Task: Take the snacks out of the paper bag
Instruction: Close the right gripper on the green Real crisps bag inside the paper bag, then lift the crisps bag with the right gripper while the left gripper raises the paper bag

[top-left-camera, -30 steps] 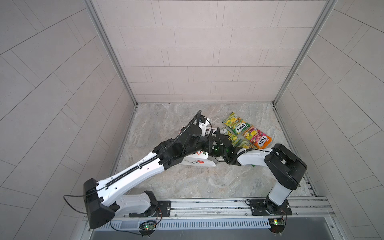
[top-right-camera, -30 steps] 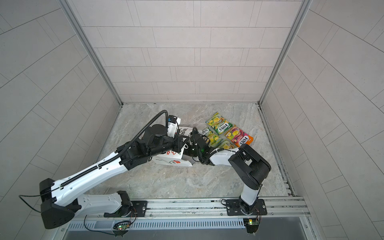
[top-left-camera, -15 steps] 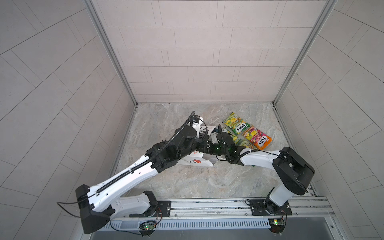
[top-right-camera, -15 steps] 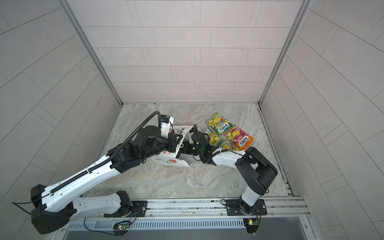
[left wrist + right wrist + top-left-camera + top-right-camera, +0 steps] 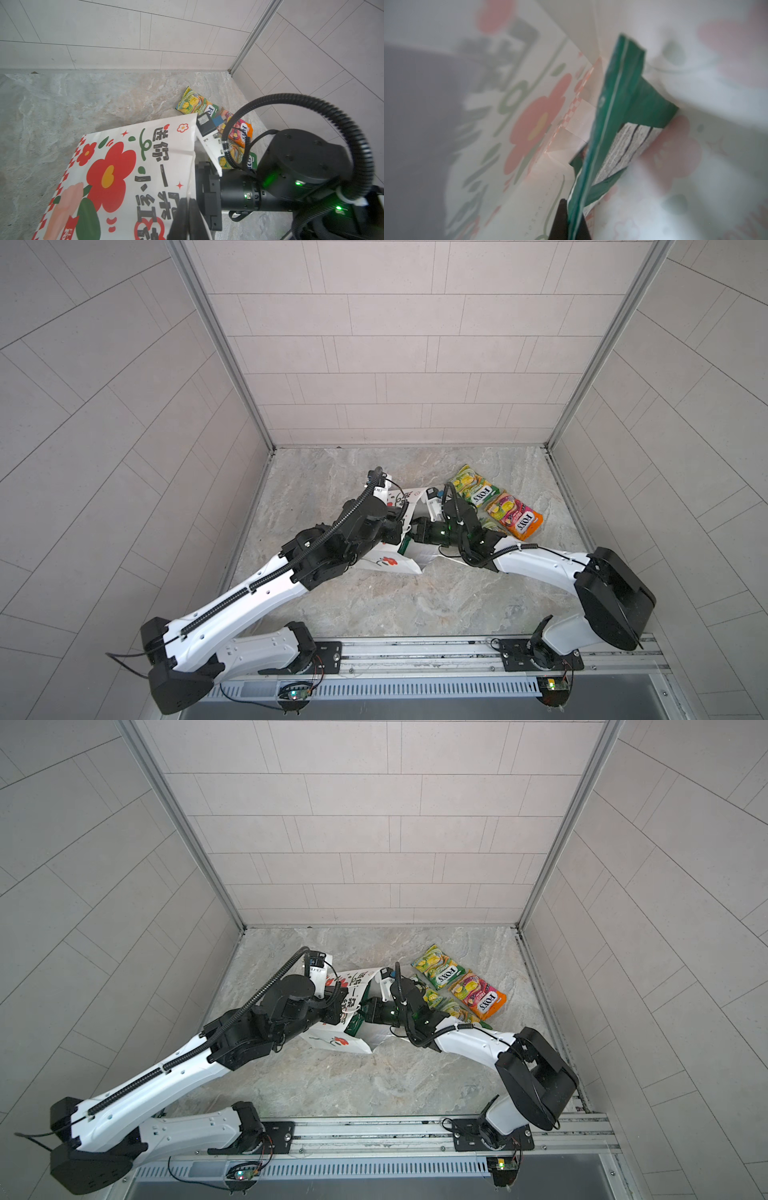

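The white paper bag (image 5: 386,564) (image 5: 336,1042) with red flowers lies on its side, its mouth toward the right. My left gripper (image 5: 188,200) is shut on the paper bag's (image 5: 116,170) upper rim. My right gripper (image 5: 572,204) reaches into the mouth and is shut on the edge of a dark green crisp bag (image 5: 623,99), which shows a little at the opening (image 5: 402,546) (image 5: 353,1025). A yellow-green snack packet (image 5: 473,489) and an orange-pink one (image 5: 515,519) lie on the floor at the back right. Another yellow-green packet (image 5: 453,1009) is partly hidden by my right arm.
The marble floor (image 5: 399,601) is boxed in by tiled walls on three sides. A metal rail (image 5: 415,651) with both arm bases runs along the front edge. The two arms meet closely at the bag's mouth.
My right gripper has drawn back to the right, closed on the green crisp bag's edge. The left arm has shifted a little to the left, still holding the rim.
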